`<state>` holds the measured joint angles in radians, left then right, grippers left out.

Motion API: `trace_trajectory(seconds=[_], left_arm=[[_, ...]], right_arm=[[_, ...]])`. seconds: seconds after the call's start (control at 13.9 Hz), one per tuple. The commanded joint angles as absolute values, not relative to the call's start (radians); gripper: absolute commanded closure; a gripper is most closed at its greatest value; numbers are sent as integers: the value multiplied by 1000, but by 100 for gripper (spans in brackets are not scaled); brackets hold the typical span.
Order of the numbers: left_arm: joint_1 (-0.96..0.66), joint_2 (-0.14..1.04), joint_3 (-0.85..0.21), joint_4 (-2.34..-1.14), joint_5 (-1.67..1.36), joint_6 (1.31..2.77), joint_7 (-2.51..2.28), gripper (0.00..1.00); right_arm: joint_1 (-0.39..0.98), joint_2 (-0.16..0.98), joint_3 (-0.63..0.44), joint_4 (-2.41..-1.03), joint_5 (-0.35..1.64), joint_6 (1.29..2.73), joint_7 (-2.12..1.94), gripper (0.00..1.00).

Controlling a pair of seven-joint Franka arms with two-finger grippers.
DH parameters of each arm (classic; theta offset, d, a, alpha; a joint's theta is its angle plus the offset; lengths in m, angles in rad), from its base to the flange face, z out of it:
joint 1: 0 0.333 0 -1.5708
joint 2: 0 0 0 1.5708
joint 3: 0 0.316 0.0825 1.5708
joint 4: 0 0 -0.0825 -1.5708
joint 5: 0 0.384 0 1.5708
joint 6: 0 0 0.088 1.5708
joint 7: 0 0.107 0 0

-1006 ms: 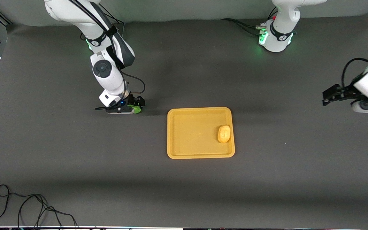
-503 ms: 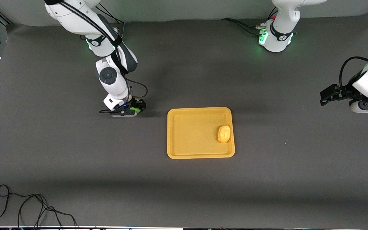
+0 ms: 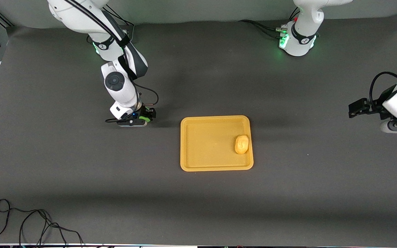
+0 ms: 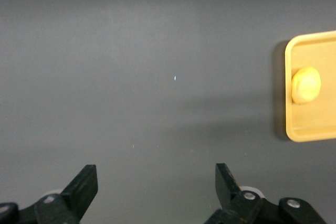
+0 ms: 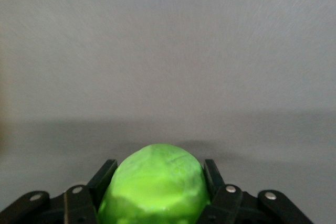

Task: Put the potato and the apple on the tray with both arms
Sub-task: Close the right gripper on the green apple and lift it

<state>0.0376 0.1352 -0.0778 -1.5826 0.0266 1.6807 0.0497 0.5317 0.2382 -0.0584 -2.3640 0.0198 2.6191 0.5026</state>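
The yellow-orange tray [image 3: 205, 146] lies mid-table with the potato [image 3: 242, 144] on it, near its edge toward the left arm's end. My right gripper [image 3: 147, 115] is shut on the green apple [image 3: 144, 119], low at the table surface, beside the tray toward the right arm's end. In the right wrist view the apple [image 5: 155, 182] fills the space between the fingers [image 5: 105, 174]. My left gripper [image 3: 354, 109] is open and empty, up in the air over bare table at the left arm's end. The left wrist view shows its gripper [image 4: 156, 182], the tray [image 4: 315, 127] and the potato [image 4: 306, 84].
A loose black cable [image 3: 29, 224] lies at the table's front corner toward the right arm's end. The arm bases [image 3: 298, 38] stand along the edge farthest from the front camera. Dark mat covers the table around the tray.
My right arm's wrist has turned and shifted slightly and its gripper has closed on the apple. My left gripper has shifted a little farther from the tray. Tray and potato have not moved.
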Motion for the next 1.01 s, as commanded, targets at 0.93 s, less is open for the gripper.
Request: trace_trajectory(seconds=[0.93], left_arm=[[17,72,-77,-1687,23,1747,45,0]], right_arm=[[557,547,-91,-1144,29,1778,557,39]])
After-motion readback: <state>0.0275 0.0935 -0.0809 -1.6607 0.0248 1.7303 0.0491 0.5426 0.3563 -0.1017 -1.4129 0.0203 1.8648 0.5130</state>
